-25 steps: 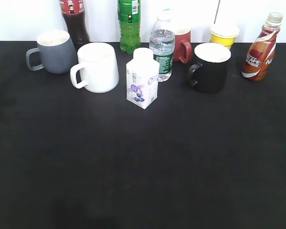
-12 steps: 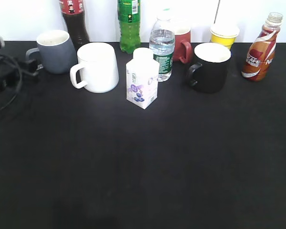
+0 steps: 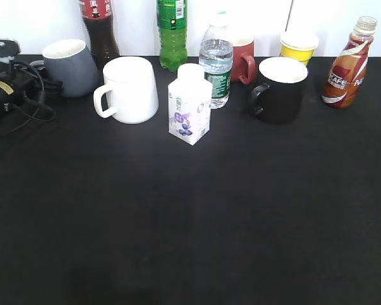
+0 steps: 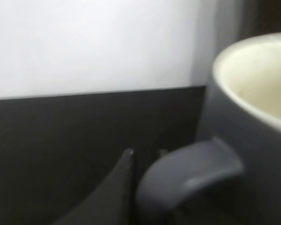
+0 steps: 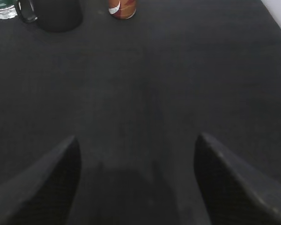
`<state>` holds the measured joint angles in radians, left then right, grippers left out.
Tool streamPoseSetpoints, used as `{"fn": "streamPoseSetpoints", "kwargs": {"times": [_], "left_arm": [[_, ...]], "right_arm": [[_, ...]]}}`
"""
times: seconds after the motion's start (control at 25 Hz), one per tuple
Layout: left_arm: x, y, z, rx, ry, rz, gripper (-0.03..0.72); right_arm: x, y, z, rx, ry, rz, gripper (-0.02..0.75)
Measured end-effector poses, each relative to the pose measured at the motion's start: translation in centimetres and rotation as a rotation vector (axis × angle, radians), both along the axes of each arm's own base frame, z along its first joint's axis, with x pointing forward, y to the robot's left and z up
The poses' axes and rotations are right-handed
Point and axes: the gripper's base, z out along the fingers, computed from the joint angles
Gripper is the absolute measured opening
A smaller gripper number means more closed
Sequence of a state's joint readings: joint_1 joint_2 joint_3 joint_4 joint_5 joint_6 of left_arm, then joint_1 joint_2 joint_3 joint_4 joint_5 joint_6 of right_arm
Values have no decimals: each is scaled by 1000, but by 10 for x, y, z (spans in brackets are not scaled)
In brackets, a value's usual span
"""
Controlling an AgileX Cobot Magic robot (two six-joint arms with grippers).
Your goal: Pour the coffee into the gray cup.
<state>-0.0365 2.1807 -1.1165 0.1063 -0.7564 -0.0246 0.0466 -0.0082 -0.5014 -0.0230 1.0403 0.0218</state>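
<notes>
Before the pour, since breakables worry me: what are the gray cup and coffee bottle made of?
The gray cup looks like matte glazed ceramic: dull blue-gray outside, cream inside, thick rim. The coffee bottle looks like clear plastic, though it could be glass, with a glossy printed label.

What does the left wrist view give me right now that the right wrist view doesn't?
Only the left wrist view shows the gray cup close up: its loop handle, cream inside, and one finger of the left hand just beside the handle. Only the right wrist view shows the right hand, open over bare cloth, with the coffee bottle and black mug far ahead. Both show the black table.
</notes>
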Motion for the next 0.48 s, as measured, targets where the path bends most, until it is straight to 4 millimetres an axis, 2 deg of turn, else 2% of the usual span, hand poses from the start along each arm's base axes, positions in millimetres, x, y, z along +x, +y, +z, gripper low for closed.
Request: {"fn": "streamPoseSetpoints", "kwargs": {"times": [0.24, 0.36, 0.48], "left_arm": [[0, -1, 6, 10, -15, -15, 73], [-9, -1, 36, 14, -67, -19, 67], [-35, 0, 57, 12, -85, -19, 66]], "right_arm": [[0, 0, 0, 0, 0, 0, 588], [0, 0, 0, 0, 0, 0, 588], [0, 0, 0, 0, 0, 0, 588]]}}
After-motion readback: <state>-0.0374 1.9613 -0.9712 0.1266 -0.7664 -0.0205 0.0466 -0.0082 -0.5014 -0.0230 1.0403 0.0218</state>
